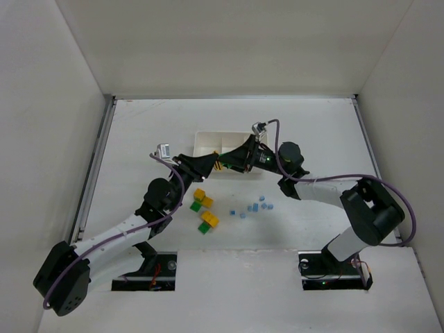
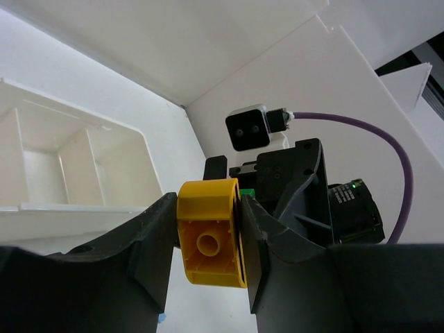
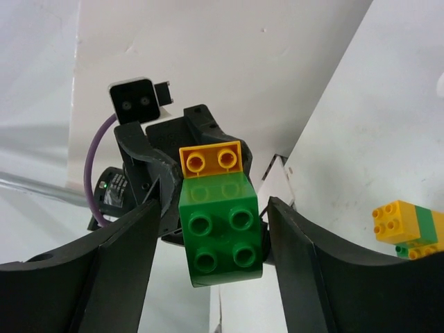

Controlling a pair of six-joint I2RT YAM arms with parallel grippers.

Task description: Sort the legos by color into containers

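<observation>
A yellow-green pair of legos hangs between my two grippers, just in front of the white tray (image 1: 205, 143). My left gripper (image 1: 214, 165) is shut on the yellow brick (image 2: 209, 239), whose hollow underside faces the left wrist camera; a sliver of the green brick (image 2: 268, 189) shows behind it. My right gripper (image 1: 230, 164) is open around the green brick (image 3: 220, 232), with a gap on each side. The yellow brick (image 3: 210, 158) sits joined on its far end. The tray's compartments (image 2: 48, 173) look empty in the left wrist view.
Two more yellow-green pairs (image 1: 202, 198) (image 1: 208, 222) lie on the table near the left arm; both show in the right wrist view (image 3: 406, 229). Several tiny light blue pieces (image 1: 255, 207) lie scattered to their right. White walls enclose the table.
</observation>
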